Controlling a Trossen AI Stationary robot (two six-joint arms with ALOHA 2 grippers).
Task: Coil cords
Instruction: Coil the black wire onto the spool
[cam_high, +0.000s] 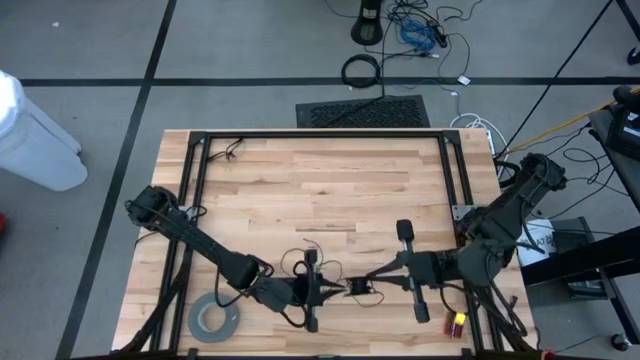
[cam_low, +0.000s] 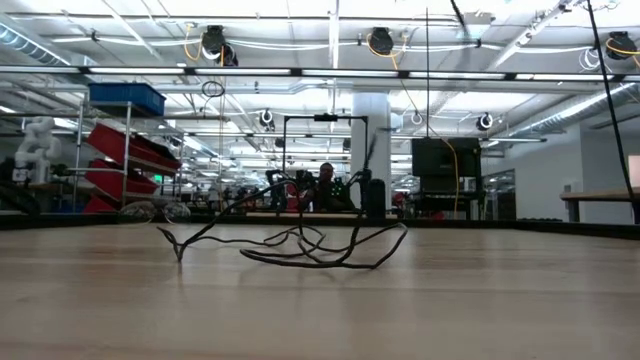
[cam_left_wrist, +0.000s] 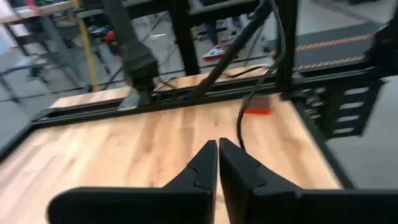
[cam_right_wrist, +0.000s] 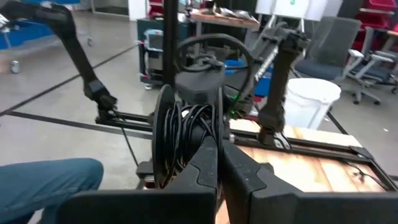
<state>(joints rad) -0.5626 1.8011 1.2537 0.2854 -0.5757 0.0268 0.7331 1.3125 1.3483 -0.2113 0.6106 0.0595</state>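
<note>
High view: both pincers meet over the near middle of the desk, the cords between them.
Nearest, the grey tape roll lies at the near left corner; just beyond it the left pincer has its fingers pressed together, and whether the thin wire runs between them I cannot tell; the right pincer faces it, fingers shut tight beside the black disc wound with dark wire; loose loops of the cords trail over the desk around both tips.
</note>
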